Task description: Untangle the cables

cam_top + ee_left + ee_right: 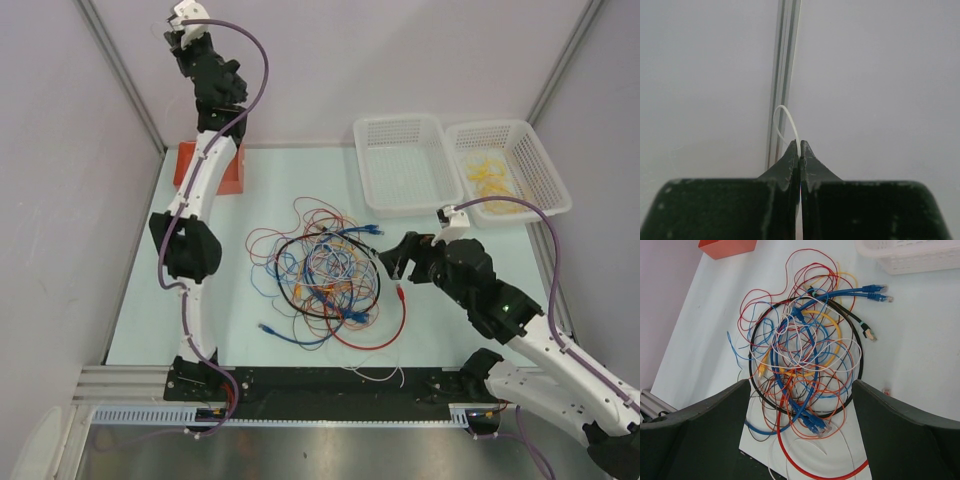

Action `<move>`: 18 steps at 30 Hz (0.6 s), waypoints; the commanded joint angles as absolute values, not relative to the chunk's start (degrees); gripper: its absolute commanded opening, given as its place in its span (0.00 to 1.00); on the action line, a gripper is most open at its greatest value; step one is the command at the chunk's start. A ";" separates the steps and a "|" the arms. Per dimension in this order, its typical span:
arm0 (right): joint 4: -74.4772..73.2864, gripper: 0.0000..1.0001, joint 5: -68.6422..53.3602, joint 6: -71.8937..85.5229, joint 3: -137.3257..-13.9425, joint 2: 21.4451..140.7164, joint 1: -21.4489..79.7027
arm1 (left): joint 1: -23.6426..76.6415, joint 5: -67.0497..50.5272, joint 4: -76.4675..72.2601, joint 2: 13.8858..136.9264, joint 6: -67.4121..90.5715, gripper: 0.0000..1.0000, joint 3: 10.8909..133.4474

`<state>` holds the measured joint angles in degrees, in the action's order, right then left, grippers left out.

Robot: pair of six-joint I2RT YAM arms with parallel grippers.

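Note:
The cables (322, 272) lie in one tangled heap in the middle of the pale mat: red, blue, orange, white, yellow and black wires, some with plug ends. My left gripper (180, 22) is raised high at the back left, far from the heap. In the left wrist view it (800, 145) is shut on a thin white wire (784, 117) that loops up from the fingertips. My right gripper (400, 262) is open just right of the heap. In the right wrist view it (801, 385) is empty, and the heap (805, 355) lies beyond and between the fingers.
Two white baskets stand at the back right: the left one (405, 165) looks empty, and the right one (512, 165) holds yellow wires. An orange block (208, 168) sits at the back left behind the left arm. Grey walls enclose the table.

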<state>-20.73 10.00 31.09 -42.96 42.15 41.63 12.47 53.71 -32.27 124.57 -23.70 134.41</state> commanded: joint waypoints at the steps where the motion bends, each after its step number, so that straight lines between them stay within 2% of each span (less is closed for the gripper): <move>1: -20.65 0.87 10.28 31.20 -42.98 41.22 41.13 | 13.01 56.50 -36.03 125.33 -29.18 0.00 132.63; 10: -20.66 0.88 10.55 31.11 -42.45 41.31 40.78 | 12.92 57.74 -37.79 125.86 -29.53 0.00 129.56; 18: -21.00 0.88 10.28 31.38 -42.01 41.31 40.34 | 13.45 59.76 -42.80 121.56 -26.90 0.00 114.46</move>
<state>-21.58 10.00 31.11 -42.04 42.09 40.91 12.80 57.45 -38.74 126.04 -27.99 119.94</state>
